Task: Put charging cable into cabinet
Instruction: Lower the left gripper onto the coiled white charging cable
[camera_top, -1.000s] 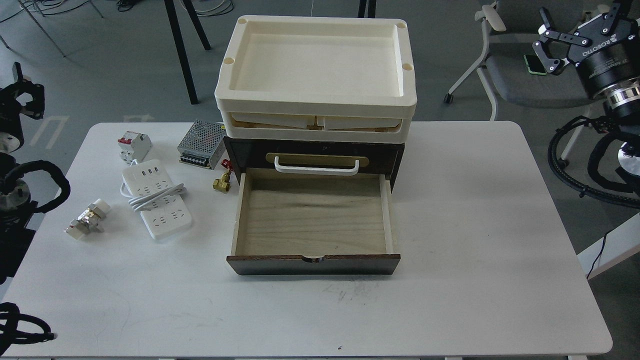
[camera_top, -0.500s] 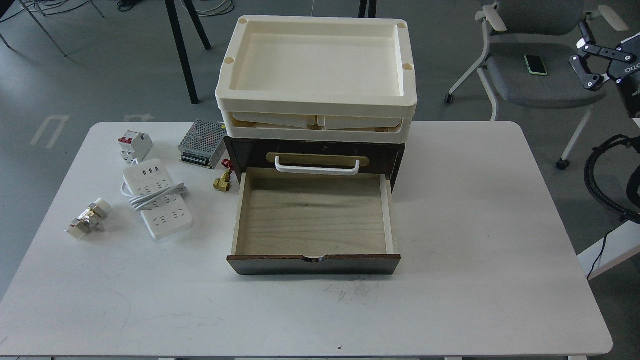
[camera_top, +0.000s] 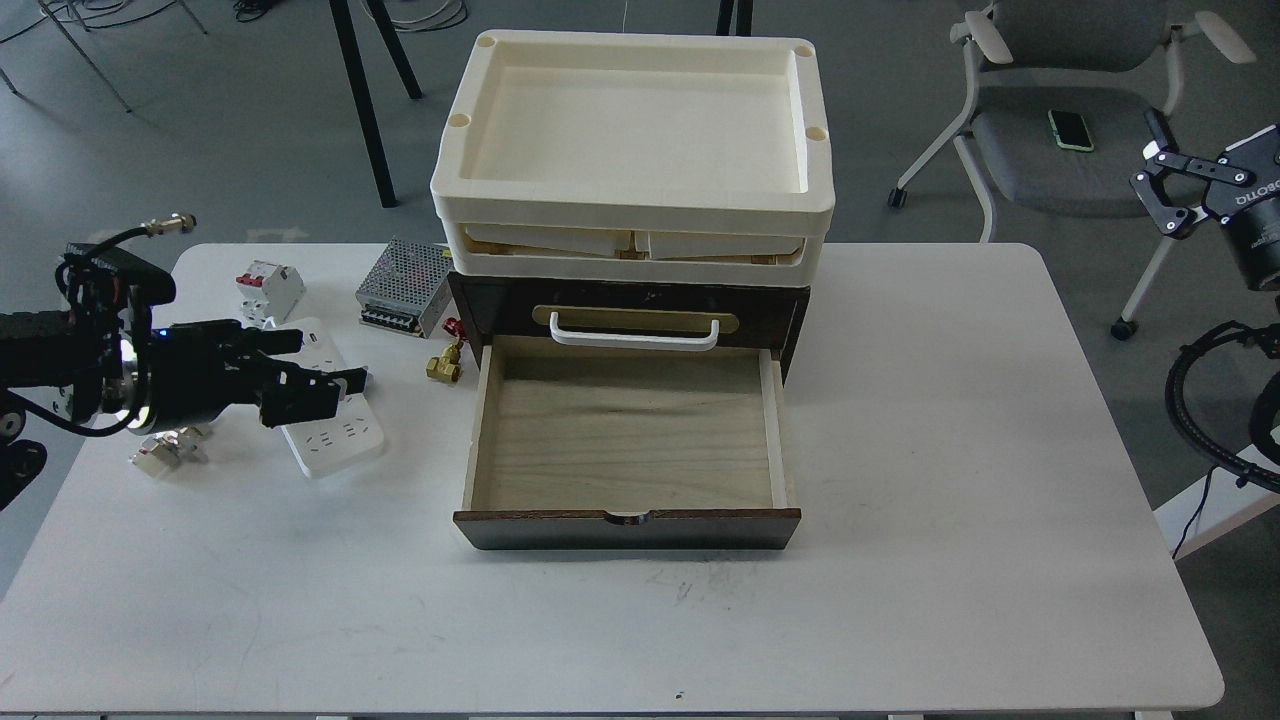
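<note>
- The table (camera_top: 900, 600) is bare white at its near edge.
- The drawer (camera_top: 625, 430) of the cabinet (camera_top: 790, 310) stands pulled out toward me. Its pale wood floor has nothing on it, so the strip has a free landing place.
- The cable (camera_top: 340, 440) lies flat on the table left of the drawer, well apart from it and not yet in the cabinet. Its long axis runs diagonally, and only its near end shows clear of the arm.
- The left gripper (camera_top: 318, 372) hangs over the strip's middle, where the cord is wound. Two dark fingers point right with a gap between them, so it looks part open. I see nothing held, and I cannot tell whether the tips touch the strip.
- I judge the strip to be stiff, light, hard plastic, smooth enough to slip. The cord is soft and may shift or unwind.
- The best hold is probably across the short width near the middle, pinching body and cord together so it lifts level.
- A small metal fitting (camera_top: 168, 448) sits just beside the arm. A brass valve (camera_top: 443, 366) lies between strip and drawer and needs clearance on the way.
- The right gripper (camera_top: 1180, 190) hangs off the table's far right, fingers spread, holding nothing.
- Cream trays (camera_top: 640, 215) are stacked on top of the cabinet.
</note>
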